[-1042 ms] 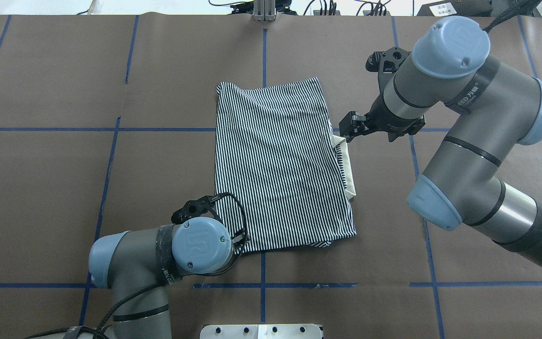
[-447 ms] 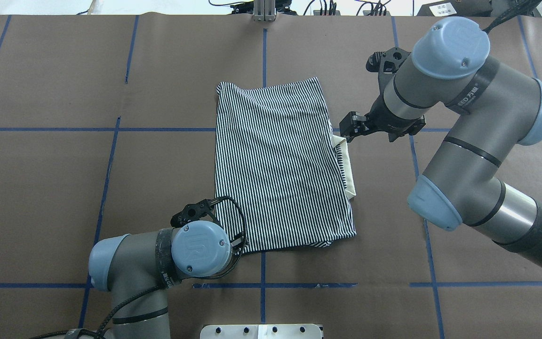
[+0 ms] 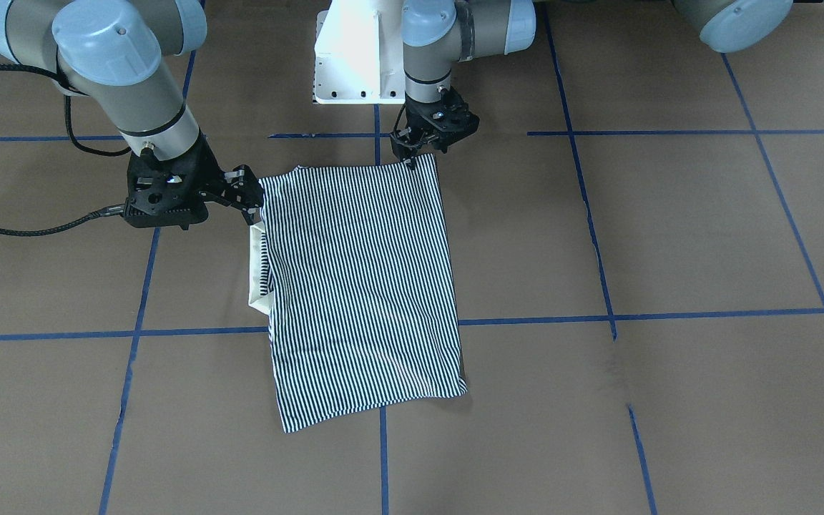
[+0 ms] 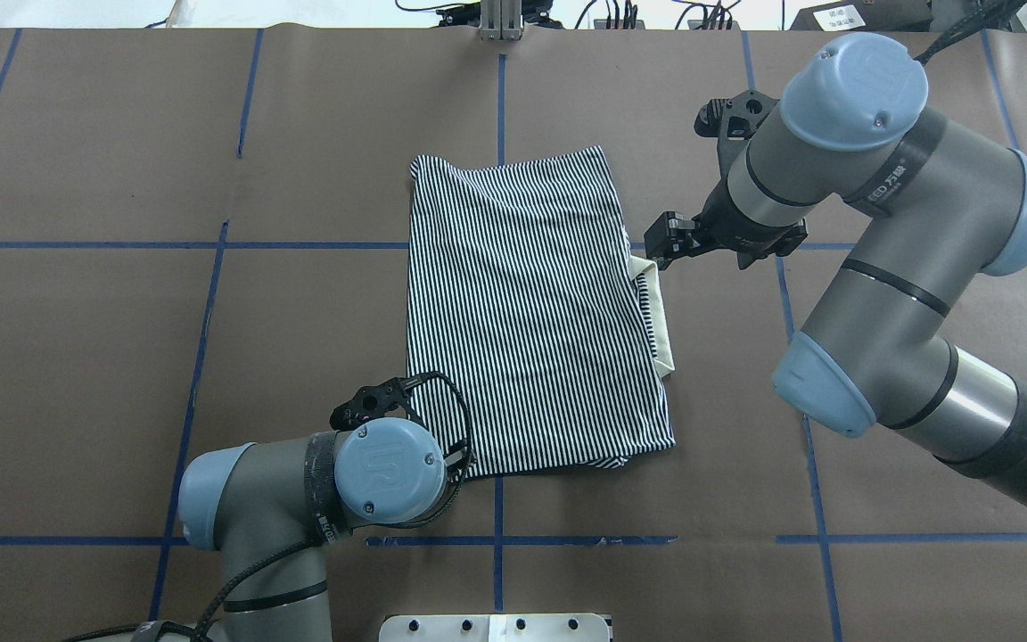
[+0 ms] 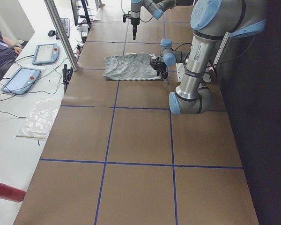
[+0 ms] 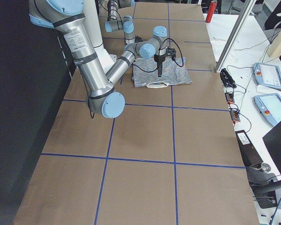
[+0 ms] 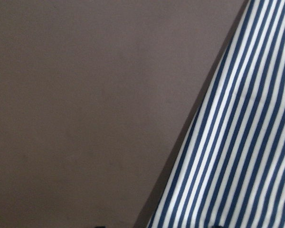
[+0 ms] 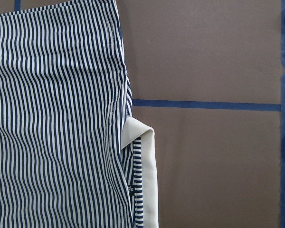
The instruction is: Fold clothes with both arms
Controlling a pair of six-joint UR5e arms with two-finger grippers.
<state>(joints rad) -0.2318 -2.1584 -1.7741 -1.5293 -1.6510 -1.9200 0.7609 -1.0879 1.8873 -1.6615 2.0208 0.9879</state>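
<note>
Since the polo shirt (image 4: pixel 531 312) already lies as a flat striped oblong at the middle of the surface (image 4: pixel 121 357), with no sleeves showing, the side folds are judged done and a further fold is judged to be in preparation. Seen from overhead, the left pincer (image 3: pixel 410 156) is set at the shirt's 7 o'clock corner, right at the hem. It is parted, not clamped on the cloth, and the wrist view shows only the striped edge against brown paper. The right pincer (image 4: pixel 659 248) is held just off the 2 o'clock edge, beside the cream collar (image 8: pixel 149 180) that pokes out at 3 o'clock. Its jaws appear parted and nothing is gripped.

For the next move, a firm hold on the 7 o'clock corner would be needed, and a matching hold would have to be taken by the right pincer. Both would then have to be lifted evenly so that the layers are not dragged apart.

Brown paper is spread over the surface, divided by blue tape lines (image 4: pixel 77 243). Two tablets (image 5: pixel 19 78) and loose cables are seen on a white bench alongside, and a seated person (image 5: pixel 0 47) is partly visible.
</note>
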